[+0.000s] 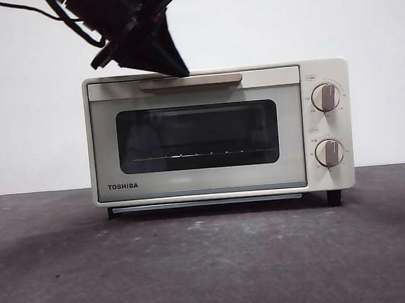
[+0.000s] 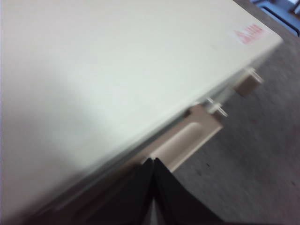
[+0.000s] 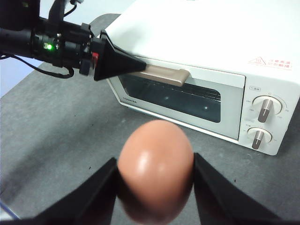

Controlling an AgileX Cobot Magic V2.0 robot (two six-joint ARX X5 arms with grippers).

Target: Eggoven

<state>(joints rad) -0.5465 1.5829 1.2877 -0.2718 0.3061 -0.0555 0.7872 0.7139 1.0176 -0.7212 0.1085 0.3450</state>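
My left gripper (image 1: pixel 177 69), jaws pressed together, sat at the handle (image 1: pixel 191 82) of the closed oven (image 1: pixel 218 133). My right gripper (image 3: pixel 154 187) clasped the egg (image 3: pixel 155 168), held off in front. Next, I judged, came pulling the door down.

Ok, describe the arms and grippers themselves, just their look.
Both grippers have matte black jaws. The left gripper tapers to a flat wedge-shaped point; behind it sits a black wrist block with a small green light, a red patch and thin black cables trailing off. The right gripper shows only two broad, angled black jaws.
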